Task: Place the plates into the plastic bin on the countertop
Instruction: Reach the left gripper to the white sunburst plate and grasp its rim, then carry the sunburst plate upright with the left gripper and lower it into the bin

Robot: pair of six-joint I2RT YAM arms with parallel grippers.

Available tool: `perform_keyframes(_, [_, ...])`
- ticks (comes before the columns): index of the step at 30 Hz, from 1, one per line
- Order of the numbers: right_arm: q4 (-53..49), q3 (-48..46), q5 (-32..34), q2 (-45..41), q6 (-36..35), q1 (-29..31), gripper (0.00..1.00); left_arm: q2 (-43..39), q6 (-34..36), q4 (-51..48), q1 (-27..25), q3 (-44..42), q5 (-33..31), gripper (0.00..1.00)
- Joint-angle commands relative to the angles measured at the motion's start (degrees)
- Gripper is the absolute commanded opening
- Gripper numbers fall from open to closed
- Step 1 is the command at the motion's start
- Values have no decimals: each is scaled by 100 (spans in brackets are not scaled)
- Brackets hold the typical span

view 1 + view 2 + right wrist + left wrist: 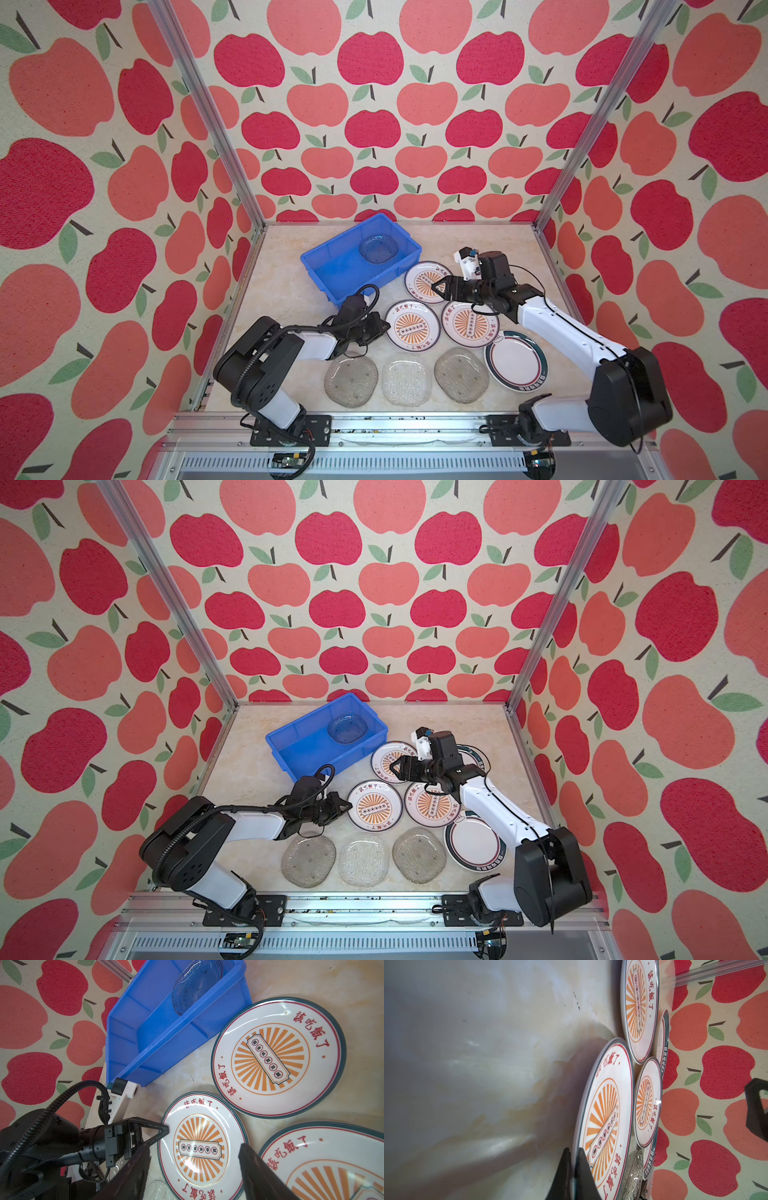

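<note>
So far only one clear rounded-square glass plate (378, 248) lies in the bright blue plastic bin (340, 270). My left tool (573, 1153) pinches the rim of a round white sunburst plate (412, 328) lying on the beige marble tabletop (282, 299). My right tool (436, 287) hangs open. By my count, eight plates are left outside.

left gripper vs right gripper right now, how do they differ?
Left gripper is shut on the leftmost sunburst plate, at its rim; right gripper is open and empty. Left gripper sits low by the countertop; right gripper hangs higher above it. Both are black.
</note>
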Motion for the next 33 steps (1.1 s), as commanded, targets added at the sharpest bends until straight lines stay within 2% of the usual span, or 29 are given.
perform_keyframes(1, [125, -19, -59, 59, 100, 41, 71, -306, 314, -505, 104, 177, -222, 0])
perform_keyframes(7, [118, 67, -253, 50, 164, 43, 71, -1060, 579, -1069, 160, 374, -92, 0])
perform_keyframes(13, [-5, 280, -342, 101, 54, 14, 70, -2070, 731, -1737, 92, 414, -396, 0])
perform_keyframes(17, [-39, 538, -544, 144, 32, 0, 65, -3019, 887, -2500, 122, 577, -964, 0])
perform_keyframes(20, [113, 662, -867, 247, 104, 6, 58, -3480, 941, -2763, 290, 581, -1069, 0])
perform_keyframes(26, [312, 850, -1464, 522, 210, 172, 55, -3929, 879, -2790, 742, 465, -781, 0])
perform_keyframes(31, [217, 1001, -1498, 695, 130, 434, 64, -4115, 669, -2358, 1145, 239, -515, 0])
perform_keyframes(33, [217, 1036, -1477, 766, 133, 472, 65, -4105, 637, -2241, 1277, 238, -382, 0])
